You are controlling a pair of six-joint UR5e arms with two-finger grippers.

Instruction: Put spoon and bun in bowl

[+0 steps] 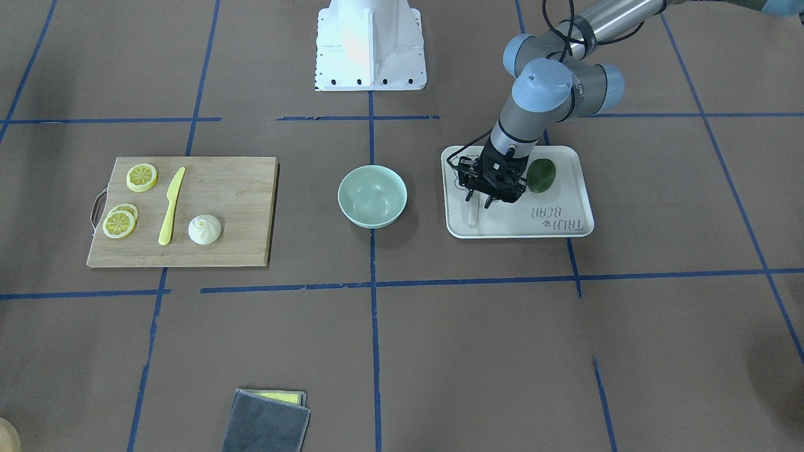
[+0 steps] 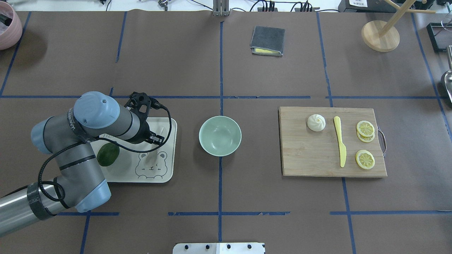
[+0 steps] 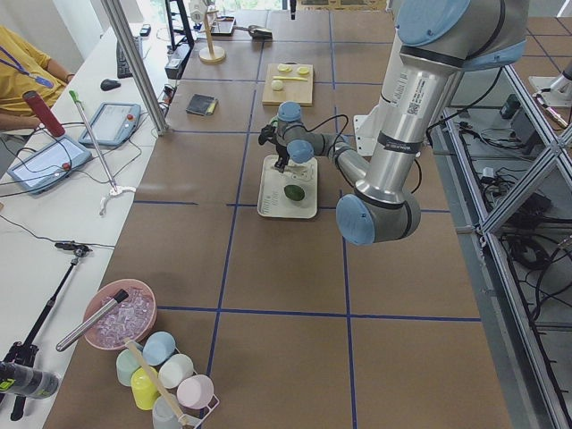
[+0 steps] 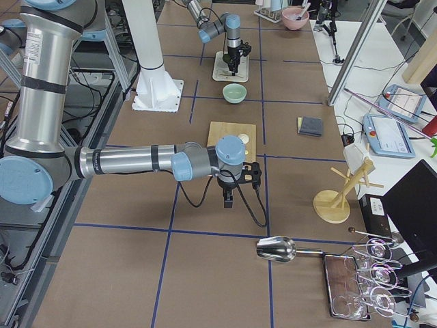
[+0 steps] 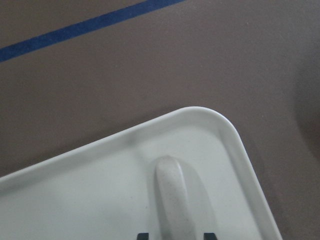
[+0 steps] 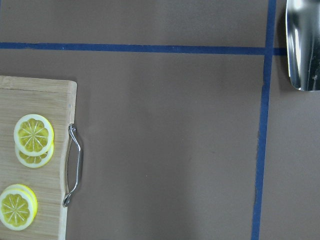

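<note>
Left tool is held low over the cream tray, near the empty mint bowl, and is spread open astride the spoon lying in that tray. It is best closed squarely on mid-handle so the spoon is not tipped; the bun is seen well beyond the bowl.

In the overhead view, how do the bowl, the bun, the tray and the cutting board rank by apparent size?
Largest to smallest:
1. cutting board
2. tray, partly hidden, yet it looks smaller than the board
3. bowl
4. bun
</note>
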